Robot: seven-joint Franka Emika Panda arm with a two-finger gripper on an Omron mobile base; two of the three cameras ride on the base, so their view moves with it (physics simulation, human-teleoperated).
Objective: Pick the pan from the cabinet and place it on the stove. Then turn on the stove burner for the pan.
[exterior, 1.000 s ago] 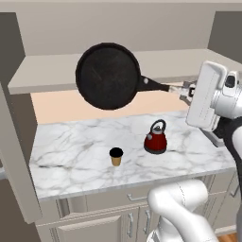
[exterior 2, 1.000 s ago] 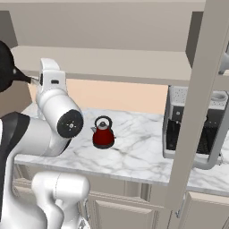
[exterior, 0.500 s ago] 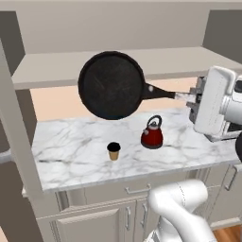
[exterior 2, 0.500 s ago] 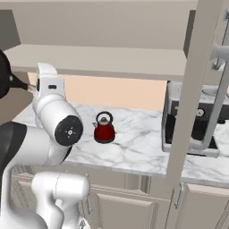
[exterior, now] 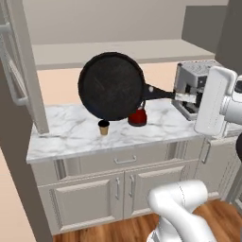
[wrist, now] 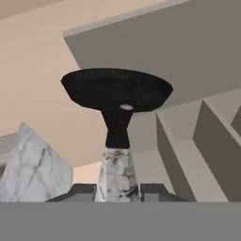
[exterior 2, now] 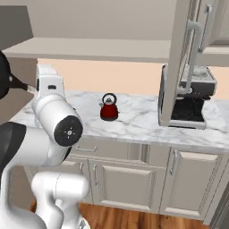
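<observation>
A: Left edge of left base view?
B: The cabinet door stands open; I've nothing more to do there.
A: Centre?
B: The pan is up on edge, clear above the counter, cup and kettle.
A: Right?
B: My end effector is clamped narrow on the pan's handle tip, carrying it toward the stove.

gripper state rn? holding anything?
Gripper: closed on the handle of the pan, which it holds in the air above the counter.
</observation>
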